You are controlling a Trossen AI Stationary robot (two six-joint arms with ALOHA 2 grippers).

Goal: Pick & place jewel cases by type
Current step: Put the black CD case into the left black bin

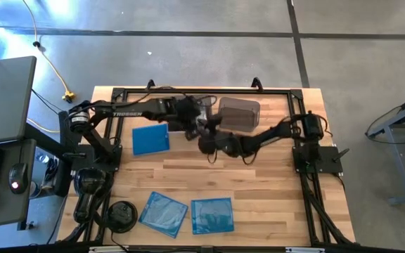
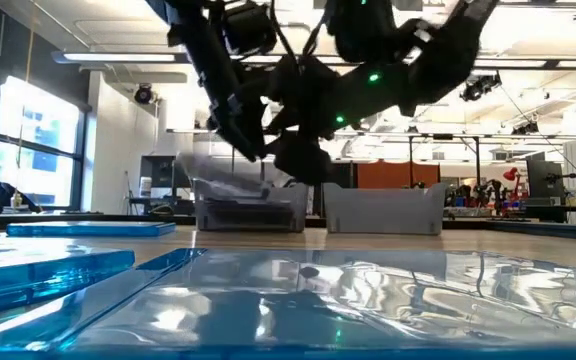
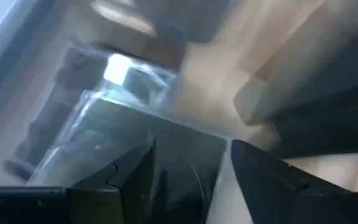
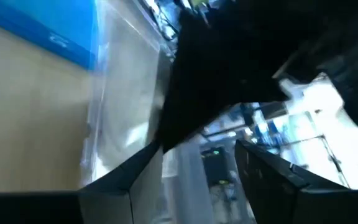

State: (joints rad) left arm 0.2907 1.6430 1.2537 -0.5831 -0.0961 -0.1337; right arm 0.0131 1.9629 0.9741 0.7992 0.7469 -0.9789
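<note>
Both arms meet over the far middle of the desk (image 1: 259, 204). The left gripper (image 1: 197, 121) hangs above the left bin (image 2: 250, 208), its fingers (image 3: 135, 171) spread, nothing between them that I can make out (the bin holds a dark case, blurred). The right gripper (image 1: 208, 143) sits just beside it, released too. The right bin (image 1: 239, 114) stands far, right of centre. One blue case (image 1: 150, 138) lies left of the grippers; two blue cases (image 1: 164, 211) (image 1: 211, 215) rest at the near edge, right of a round black disc (image 1: 121, 214).
</note>
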